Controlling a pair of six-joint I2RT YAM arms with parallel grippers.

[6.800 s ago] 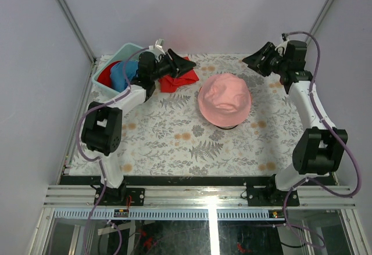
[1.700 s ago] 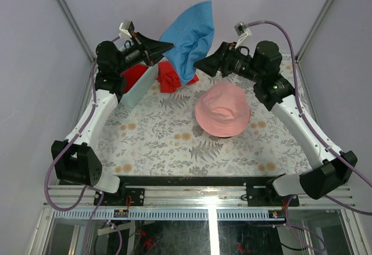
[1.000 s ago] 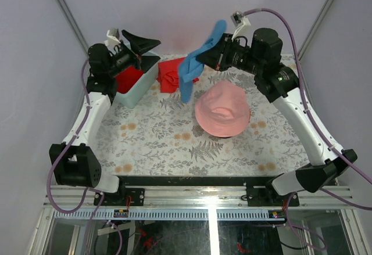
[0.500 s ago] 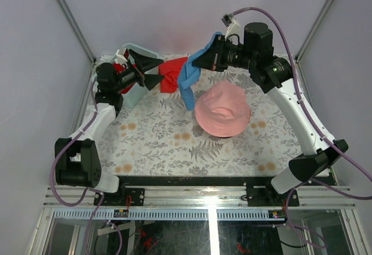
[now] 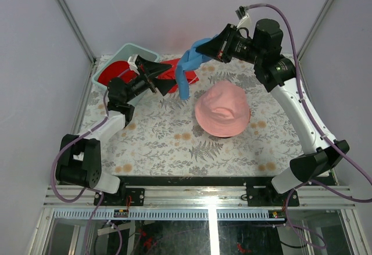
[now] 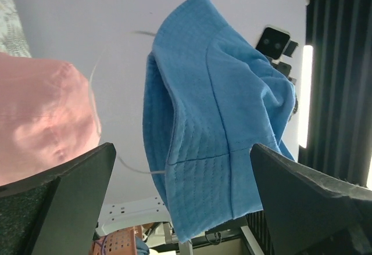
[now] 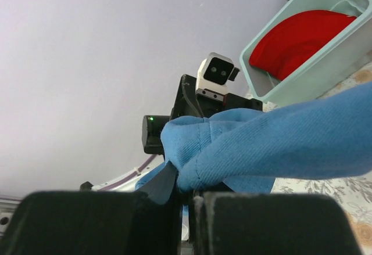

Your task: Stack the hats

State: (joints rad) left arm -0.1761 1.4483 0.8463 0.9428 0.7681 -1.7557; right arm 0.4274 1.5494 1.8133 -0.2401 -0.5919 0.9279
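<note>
A blue hat [image 5: 186, 74] hangs in the air over the back of the table, and my right gripper [image 5: 201, 48] is shut on its upper edge. The right wrist view shows the blue hat [image 7: 279, 144] pinched in that gripper [image 7: 189, 188]. My left gripper [image 5: 167, 77] is open just left of the hanging hat and points at it. In the left wrist view the blue hat [image 6: 215, 121] hangs beyond the open left gripper [image 6: 182, 146], apart from both fingers. A pink hat [image 5: 222, 108] sits crown up in mid-table. A red hat [image 5: 113, 72] lies in the bin.
A teal bin [image 5: 136, 47] stands at the back left corner and also shows in the right wrist view as the teal bin [image 7: 325, 63]. A red cloth [image 5: 172, 75] lies on the patterned table behind the left gripper. Grey walls close in the back and sides.
My left gripper has let go of the blue hat, opened wide, dropped lower and swung right toward it. The right gripper has kept its grip and carried the hat, now hanging folded.
</note>
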